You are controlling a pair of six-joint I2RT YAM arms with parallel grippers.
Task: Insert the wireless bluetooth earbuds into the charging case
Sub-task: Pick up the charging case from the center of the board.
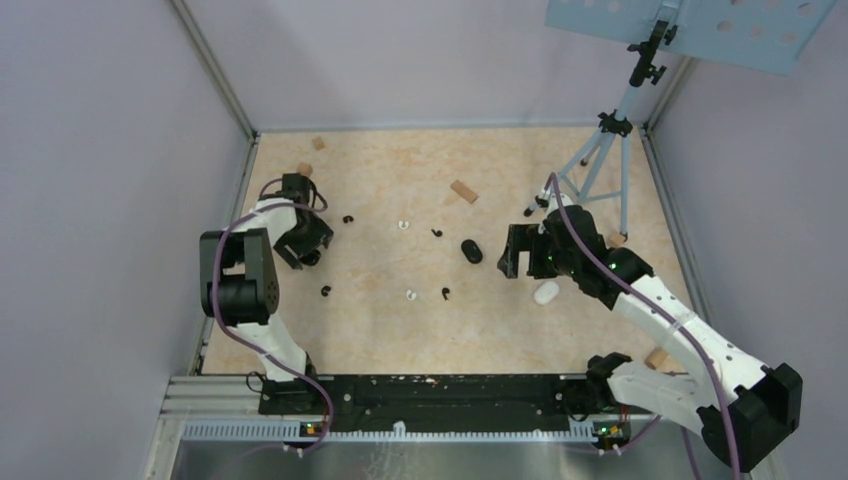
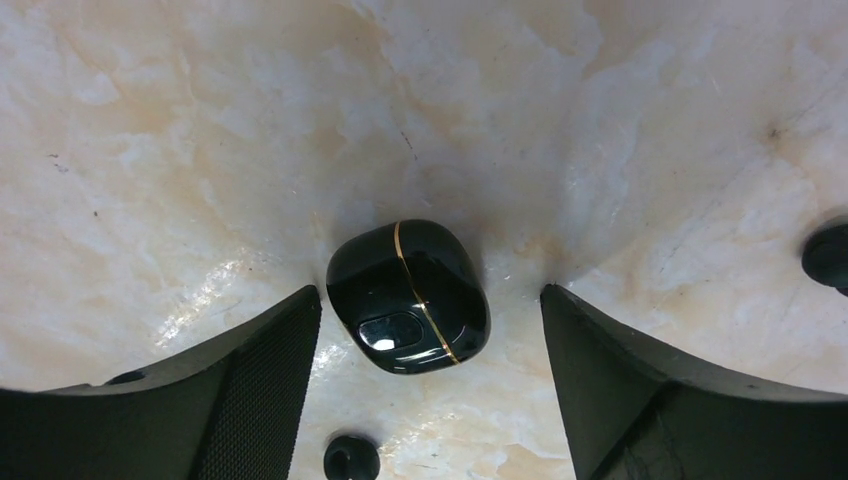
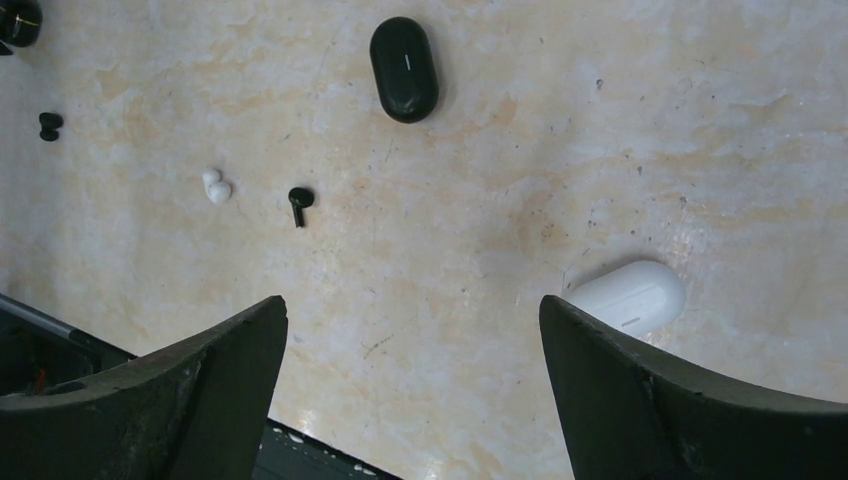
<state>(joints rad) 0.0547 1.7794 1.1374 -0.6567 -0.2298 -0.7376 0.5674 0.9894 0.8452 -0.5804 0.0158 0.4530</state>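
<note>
A glossy black charging case with a gold seam (image 2: 408, 297) lies closed on the table between the fingers of my left gripper (image 2: 428, 305), which is open and not touching it. One black earbud (image 2: 351, 460) lies just below the case and another (image 2: 828, 255) at the right edge. In the top view my left gripper (image 1: 303, 248) is at the table's left. Black earbuds (image 1: 348, 218), (image 1: 437, 233), (image 1: 446, 293) and white earbuds (image 1: 403, 225), (image 1: 411, 295) are scattered mid-table. My right gripper (image 3: 412, 305) is open and empty, beside a white case (image 3: 630, 295).
A black oval case (image 1: 472, 251) lies mid-table and also shows in the right wrist view (image 3: 404, 68). Tan wooden blocks (image 1: 462, 191), (image 1: 318, 143), (image 1: 657, 357) lie around. A tripod (image 1: 600, 150) stands at the back right. Walls close in the table.
</note>
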